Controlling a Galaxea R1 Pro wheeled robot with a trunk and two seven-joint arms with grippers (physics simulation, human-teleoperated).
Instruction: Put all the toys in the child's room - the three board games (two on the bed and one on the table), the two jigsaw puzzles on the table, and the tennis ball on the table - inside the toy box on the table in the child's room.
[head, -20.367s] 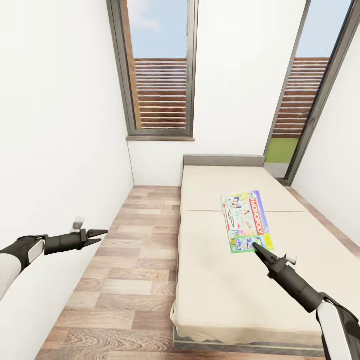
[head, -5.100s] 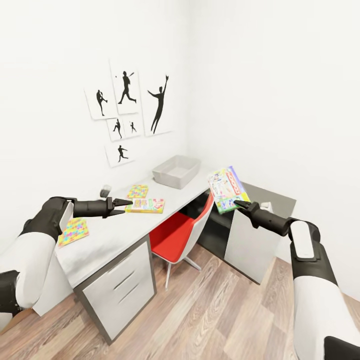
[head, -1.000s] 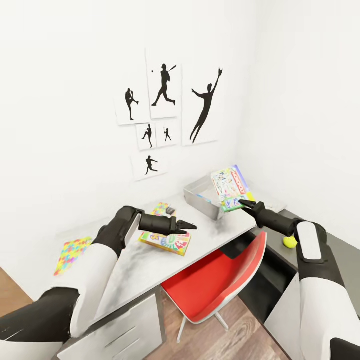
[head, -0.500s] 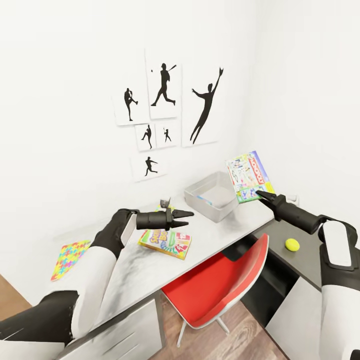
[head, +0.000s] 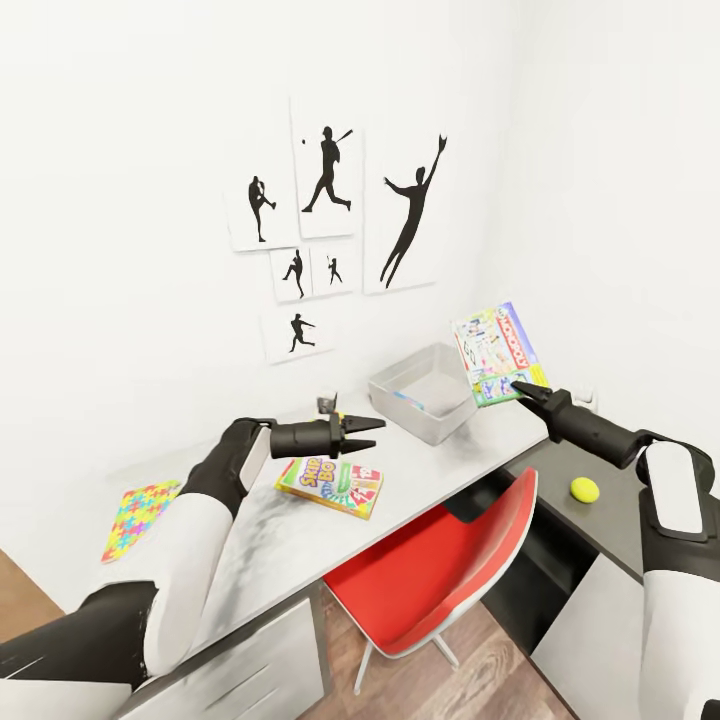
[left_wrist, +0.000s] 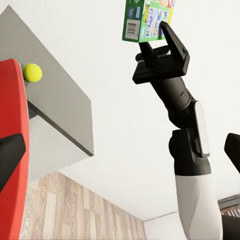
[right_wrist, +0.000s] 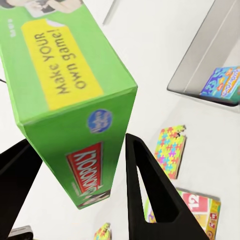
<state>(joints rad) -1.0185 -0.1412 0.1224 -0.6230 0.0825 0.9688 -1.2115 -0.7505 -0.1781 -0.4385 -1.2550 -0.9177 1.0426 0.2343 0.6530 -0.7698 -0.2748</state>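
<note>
We held the Monopoly box (head: 498, 352) clamped by one corner in our right pincer (head: 519, 388), raised just beside the toy box (head: 422, 390).

Gripped so near its edge, the box could swing or slip, we judged, or catch the bin's near rim. Open air lay above the bin. Our left pincer (head: 367, 434) hovered released above the Skip-Bo box (head: 331, 485) on the counter (head: 290, 535).

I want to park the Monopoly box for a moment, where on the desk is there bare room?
Bare top lies between the Skip-Bo box and the toy box, and between Skip-Bo and the puzzle at the far left. The dark corner section is bare except for the tennis ball. The Skip-Bo box lies under the left gripper.
</note>
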